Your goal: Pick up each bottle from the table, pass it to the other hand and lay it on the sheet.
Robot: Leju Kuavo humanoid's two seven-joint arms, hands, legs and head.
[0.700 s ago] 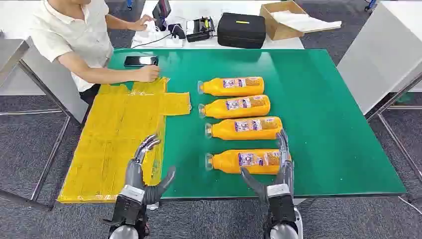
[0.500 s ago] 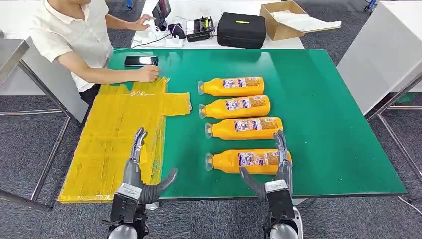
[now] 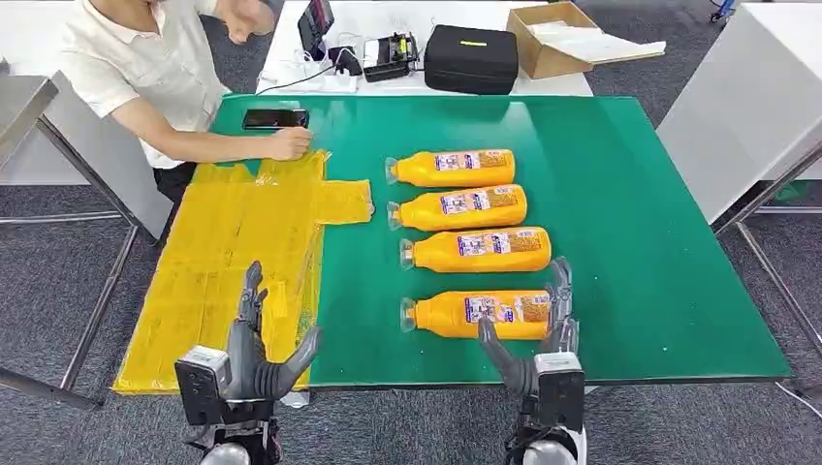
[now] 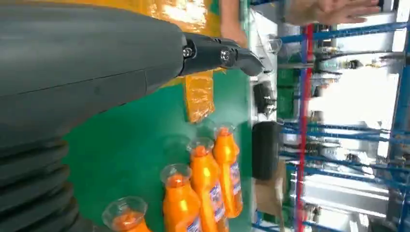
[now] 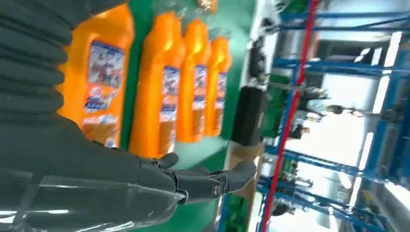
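On the green tabletop (image 3: 640, 242), four orange bottles (image 3: 480, 249) lie at three o'clock of the yellow sheet (image 3: 233, 262), which carries none. Both the left robot hand (image 3: 257, 349) and right robot hand (image 3: 543, 334) are spread and hold nothing, so every transfer remains.

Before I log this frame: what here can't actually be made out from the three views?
- Bottle labels: print too small in the head view, blurred in the right wrist view.
- Right hand and nearest bottle: contact unclear in the head view; the fingers overlap its base end.
- Nearest bottle's body: cut off by the left wrist view's edge.
- Cardboard box: contents unclear, covered by white sheeting.
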